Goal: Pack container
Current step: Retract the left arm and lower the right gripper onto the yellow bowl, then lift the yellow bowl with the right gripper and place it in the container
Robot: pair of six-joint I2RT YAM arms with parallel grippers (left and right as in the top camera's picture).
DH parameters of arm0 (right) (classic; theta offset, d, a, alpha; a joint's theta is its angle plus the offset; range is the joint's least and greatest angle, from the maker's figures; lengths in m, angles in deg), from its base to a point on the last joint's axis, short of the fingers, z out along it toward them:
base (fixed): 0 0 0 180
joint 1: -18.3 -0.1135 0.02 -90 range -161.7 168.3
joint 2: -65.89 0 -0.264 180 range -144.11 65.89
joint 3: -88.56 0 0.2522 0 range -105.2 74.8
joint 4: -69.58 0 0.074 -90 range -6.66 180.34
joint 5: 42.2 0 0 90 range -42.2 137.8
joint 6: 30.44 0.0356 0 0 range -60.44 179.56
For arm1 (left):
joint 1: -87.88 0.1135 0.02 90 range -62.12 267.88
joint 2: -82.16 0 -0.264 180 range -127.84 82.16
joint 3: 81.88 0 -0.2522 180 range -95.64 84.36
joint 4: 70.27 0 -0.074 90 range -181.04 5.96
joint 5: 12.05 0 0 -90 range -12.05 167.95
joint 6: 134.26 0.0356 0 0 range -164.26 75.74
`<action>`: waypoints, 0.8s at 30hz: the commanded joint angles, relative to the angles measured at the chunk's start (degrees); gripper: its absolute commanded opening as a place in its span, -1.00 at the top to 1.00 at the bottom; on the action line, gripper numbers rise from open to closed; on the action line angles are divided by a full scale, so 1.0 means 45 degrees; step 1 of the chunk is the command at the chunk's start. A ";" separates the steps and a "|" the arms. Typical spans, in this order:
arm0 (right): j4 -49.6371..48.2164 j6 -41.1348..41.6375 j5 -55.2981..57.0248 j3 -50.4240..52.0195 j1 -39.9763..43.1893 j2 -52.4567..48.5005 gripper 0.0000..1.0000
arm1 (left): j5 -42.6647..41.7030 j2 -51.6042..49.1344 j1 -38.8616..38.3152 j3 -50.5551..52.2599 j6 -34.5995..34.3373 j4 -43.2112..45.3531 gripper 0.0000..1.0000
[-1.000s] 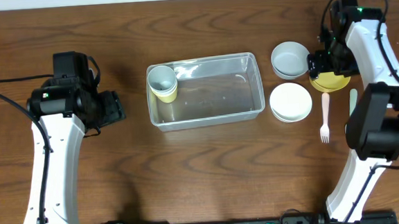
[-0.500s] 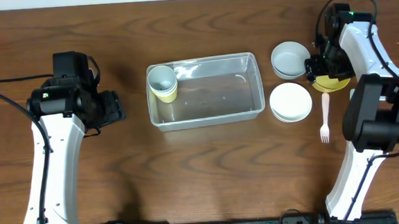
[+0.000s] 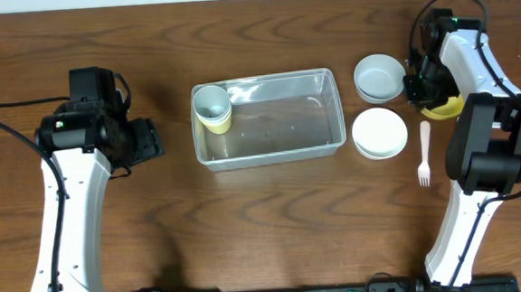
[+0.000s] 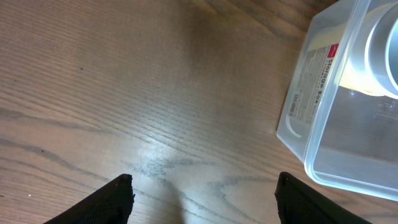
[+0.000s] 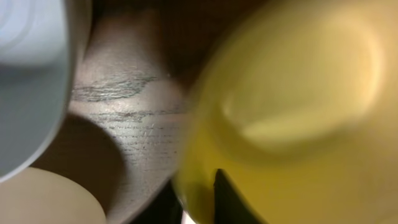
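Off to the right on the brown wood-grain table (image 3: 274,218) there's a round pale blue-white bowl (image 3: 379,76), with a round cream-white bowl (image 3: 379,132) just below it. A yellow bowl (image 3: 442,109) sits further right, mostly hidden. A white plastic fork (image 3: 424,153) lies beside the cream bowl, tines pointing toward the near edge.

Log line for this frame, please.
stage: picking yellow bowl | right gripper: shut on bowl rim | left gripper: open, idle | container: holds stacked cups
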 commanded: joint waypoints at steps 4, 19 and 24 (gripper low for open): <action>0.0010 0.0015 0.0126 -0.0083 0.0000 -0.0175 0.92 | -0.0039 0.0180 -0.0005 0.0019 -0.0121 -0.0039 -0.47; 0.0933 0.0549 0.0107 -0.1909 -0.0670 0.1423 0.97 | -0.0039 0.0180 -0.0005 0.0019 -0.0117 -0.0049 -0.47; 0.1064 0.0316 -0.0831 -0.2841 -0.2157 0.3473 0.98 | -0.0039 0.0180 -0.0005 0.0019 -0.0121 -0.0044 -0.48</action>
